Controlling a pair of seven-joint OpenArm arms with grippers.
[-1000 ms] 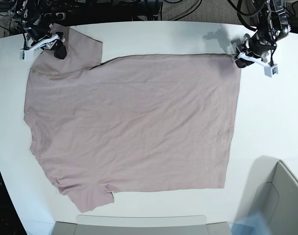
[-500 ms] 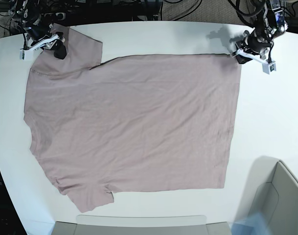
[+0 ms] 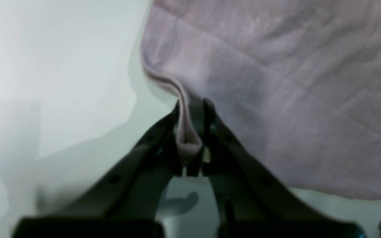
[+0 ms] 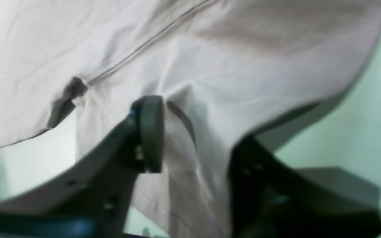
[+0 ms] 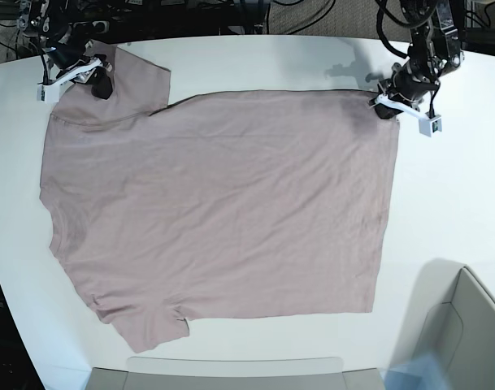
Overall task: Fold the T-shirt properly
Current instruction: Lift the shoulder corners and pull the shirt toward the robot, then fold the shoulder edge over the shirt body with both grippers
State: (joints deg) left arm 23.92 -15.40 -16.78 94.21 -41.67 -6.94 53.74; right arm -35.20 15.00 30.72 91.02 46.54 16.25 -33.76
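The mauve-pink T-shirt (image 5: pixel 223 203) lies flat on the white table (image 5: pixel 458 195), collar end to the left and hem to the right. My left gripper (image 5: pixel 383 106) sits at the hem's far right corner. In the left wrist view this left gripper (image 3: pixel 192 109) is shut on a fold of the T-shirt (image 3: pixel 276 82) hem. My right gripper (image 5: pixel 99 81) is at the far left sleeve. In the right wrist view the right gripper (image 4: pixel 197 125) has its fingers (image 4: pixel 150 132) standing apart, with T-shirt (image 4: pixel 210 49) sleeve cloth draped between them and over the right finger.
A grey box (image 5: pixel 462 325) stands at the near right corner of the table. A flat grey tray (image 5: pixel 231 375) lies along the near edge. Cables and arm bases crowd the far edge behind both grippers.
My left gripper has dropped inward onto the hem corner and shut on it. The right gripper has shifted slightly inward at the sleeve, jaws narrower than before.
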